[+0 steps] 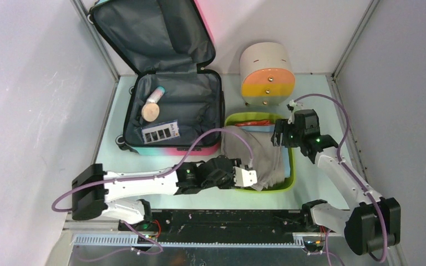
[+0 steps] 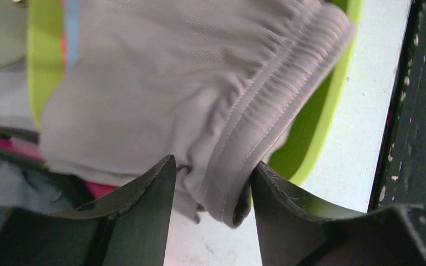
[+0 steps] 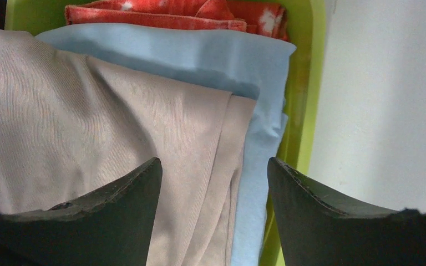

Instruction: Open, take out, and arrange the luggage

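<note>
The luggage (image 1: 172,111) lies open at the back left, its lid (image 1: 150,33) leaning on the wall. On its dark lining lie a small bottle (image 1: 154,105) and a card (image 1: 160,132). A grey garment (image 1: 260,158) drapes over the lime-green tray (image 1: 292,166). My left gripper (image 1: 249,176) is at the tray's near left corner. Its jaws stand apart around the garment's ribbed hem (image 2: 244,166), which hangs loosely between the left gripper's (image 2: 213,160) fingers. My right gripper (image 1: 280,136) hovers open over the tray's far right. Under the right gripper (image 3: 213,160) lies the garment (image 3: 89,122).
Under the grey garment in the tray (image 3: 305,83) are a folded blue cloth (image 3: 199,55) and a red patterned cloth (image 3: 172,14). A beige cylinder with orange and yellow bands (image 1: 266,75) stands behind the tray. Walls close in the table on the left, right and back.
</note>
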`<control>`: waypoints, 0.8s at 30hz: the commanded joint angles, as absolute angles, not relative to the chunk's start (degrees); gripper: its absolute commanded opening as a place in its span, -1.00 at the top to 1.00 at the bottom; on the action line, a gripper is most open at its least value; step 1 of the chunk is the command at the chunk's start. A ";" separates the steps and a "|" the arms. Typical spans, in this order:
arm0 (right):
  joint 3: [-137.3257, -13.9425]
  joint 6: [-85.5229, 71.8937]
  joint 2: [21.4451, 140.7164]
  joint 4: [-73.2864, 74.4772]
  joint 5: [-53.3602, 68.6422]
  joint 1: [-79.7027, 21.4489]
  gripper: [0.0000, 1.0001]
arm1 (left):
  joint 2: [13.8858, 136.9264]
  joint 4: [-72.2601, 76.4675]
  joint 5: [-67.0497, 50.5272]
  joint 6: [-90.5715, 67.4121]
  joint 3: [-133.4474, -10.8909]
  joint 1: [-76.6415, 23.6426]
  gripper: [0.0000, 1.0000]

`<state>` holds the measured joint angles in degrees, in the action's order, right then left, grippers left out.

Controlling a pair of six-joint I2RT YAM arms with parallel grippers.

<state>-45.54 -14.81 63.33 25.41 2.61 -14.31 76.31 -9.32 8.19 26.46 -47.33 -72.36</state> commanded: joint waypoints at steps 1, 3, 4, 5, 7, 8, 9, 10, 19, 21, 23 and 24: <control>-48.25 -15.05 66.18 22.30 6.04 -14.12 -0.42 | 71.27 -15.95 16.53 15.84 -55.03 -71.86 -0.16; -48.25 -15.01 67.33 20.95 6.24 -14.09 -0.43 | 71.49 -20.69 18.64 11.00 -58.65 -70.18 -0.18; -48.30 -14.94 67.64 20.45 6.31 -14.07 -0.43 | 72.14 -23.74 19.12 9.32 -60.96 -69.28 -0.20; -48.41 -14.89 68.35 19.72 6.32 -14.02 -0.43 | 72.41 -25.01 18.82 5.98 -62.03 -66.91 -0.21; -49.12 -14.73 70.03 19.58 5.73 -13.88 -0.43 | 72.90 -27.23 15.10 2.66 -64.05 -62.89 -0.28; -49.92 -14.67 71.65 19.81 5.32 -13.75 -0.43 | 72.78 -27.22 13.96 1.10 -64.64 -61.72 -0.35; -50.32 -14.58 72.43 20.31 5.25 -13.69 -0.42 | 72.60 -26.88 12.17 0.77 -64.79 -59.62 -0.39; -50.86 -14.39 73.79 20.48 5.60 -13.62 -0.42 | 72.16 -25.55 11.71 -0.29 -64.85 -58.77 -0.46; -51.04 -13.28 77.53 18.46 7.97 -13.59 -0.26 | 84.94 -24.94 1.36 -3.77 -76.46 -45.95 -0.65; -51.04 -13.15 77.93 18.07 7.54 -13.54 -0.25 | 90.32 -26.16 -1.58 -3.09 -80.00 -43.90 -0.66; -50.98 -13.10 78.14 17.65 7.14 -13.59 -0.23 | 93.45 -26.69 -4.88 -1.85 -82.78 -42.17 -0.66; -51.02 -13.08 78.25 17.33 7.04 -13.56 -0.21 | 94.32 -26.93 -7.13 -0.64 -84.22 -41.33 -0.66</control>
<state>-48.69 -13.87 77.58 20.45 7.25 -13.74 89.91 -24.97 1.76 -1.61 -79.46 -44.31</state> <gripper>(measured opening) 0.620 0.827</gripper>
